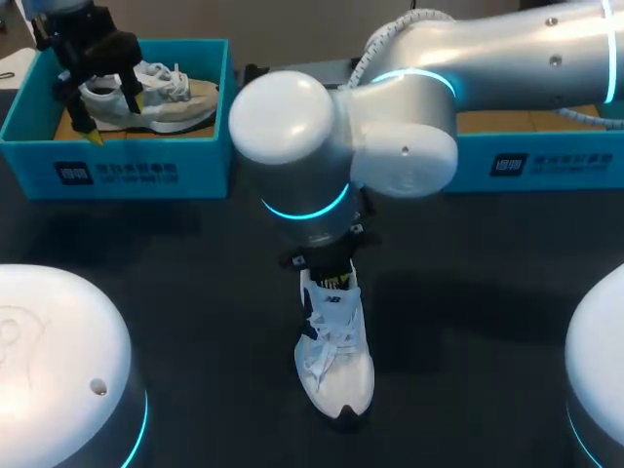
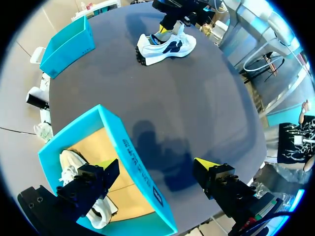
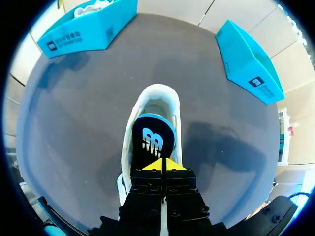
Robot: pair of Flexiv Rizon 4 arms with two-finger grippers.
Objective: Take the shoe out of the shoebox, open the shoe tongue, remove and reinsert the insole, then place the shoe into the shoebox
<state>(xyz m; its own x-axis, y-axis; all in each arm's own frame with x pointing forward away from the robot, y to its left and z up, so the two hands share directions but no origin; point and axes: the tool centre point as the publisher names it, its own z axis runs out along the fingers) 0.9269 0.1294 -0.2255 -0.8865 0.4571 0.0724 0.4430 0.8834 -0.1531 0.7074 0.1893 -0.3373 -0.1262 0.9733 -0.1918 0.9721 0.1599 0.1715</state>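
Observation:
A white shoe with dark side marks (image 1: 336, 361) lies on the dark table in the middle, toe toward the near edge. My right gripper (image 3: 162, 164) stands over its heel opening, shut on a black, blue-edged insole (image 3: 152, 140) that rises out of the shoe (image 3: 155, 101). The left wrist view shows this shoe (image 2: 165, 49) far off under the right gripper (image 2: 170, 22). My left gripper (image 1: 112, 117) hangs open over the blue shoebox (image 1: 117, 166) at the back left. There one finger (image 2: 106, 169) is above the box's inside and the other is outside its wall (image 2: 133, 162).
A second pale shoe (image 1: 166, 97) lies in the left shoebox on a brown floor, also seen under my left gripper (image 2: 74, 164). Another blue box (image 1: 546, 161) stands at the back right. My right arm's big joints (image 1: 292, 146) hang over the table's middle.

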